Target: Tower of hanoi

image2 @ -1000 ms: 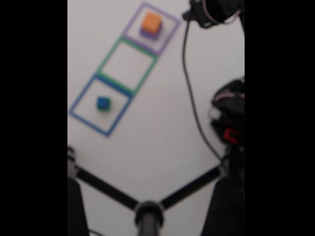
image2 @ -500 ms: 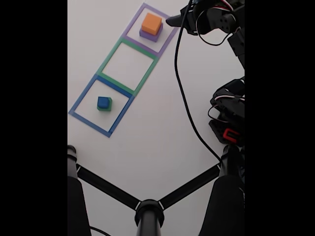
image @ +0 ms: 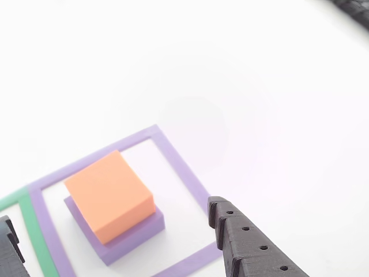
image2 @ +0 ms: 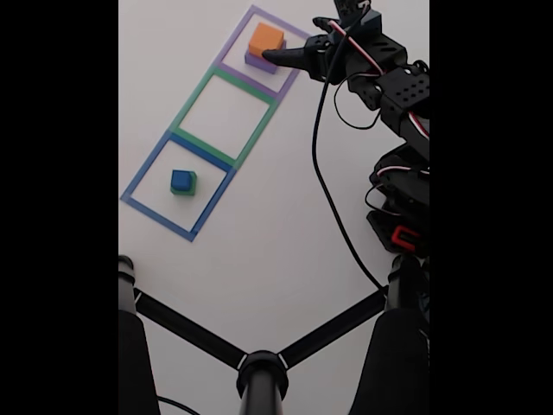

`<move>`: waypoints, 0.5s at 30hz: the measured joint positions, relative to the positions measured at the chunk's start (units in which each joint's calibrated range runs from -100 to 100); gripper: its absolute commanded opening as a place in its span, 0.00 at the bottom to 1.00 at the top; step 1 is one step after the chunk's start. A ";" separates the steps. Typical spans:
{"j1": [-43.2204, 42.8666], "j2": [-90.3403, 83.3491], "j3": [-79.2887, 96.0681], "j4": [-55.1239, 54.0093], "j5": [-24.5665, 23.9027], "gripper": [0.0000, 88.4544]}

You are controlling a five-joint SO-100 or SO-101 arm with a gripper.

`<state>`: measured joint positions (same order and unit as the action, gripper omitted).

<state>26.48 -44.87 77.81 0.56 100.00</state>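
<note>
The tower of hanoi stands as two stacks. An orange block (image2: 265,37) (image: 108,195) rests on the flat purple block (image2: 263,61) (image: 135,234) inside the purple tape square at the top of the fixed view. A small blue cube (image2: 181,178) sits on a green block (image2: 184,189) inside the blue tape square. My gripper (image2: 278,55) (image: 109,222) is open. It reaches in from the right, and its tip is at the right side of the orange and purple stack. In the other view one black finger (image: 242,236) is to the right of the stack. The second finger (image: 7,239) shows at the left edge.
A green tape square (image2: 226,114) lies between the purple tape square (image2: 296,39) and the blue tape square (image2: 151,212). The arm's base (image2: 402,207) and a black cable (image2: 333,203) occupy the right side. Black tripod legs (image2: 259,367) cross the bottom.
The arm has swung left and lowered over the purple square. Its gripper tip has gone from beyond the outline's right corner to the side of the orange and purple stack.
</note>
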 measured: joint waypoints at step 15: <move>-1.06 31.07 2.61 -38.44 0.00 0.47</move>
<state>25.42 -13.80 80.42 -37.88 100.00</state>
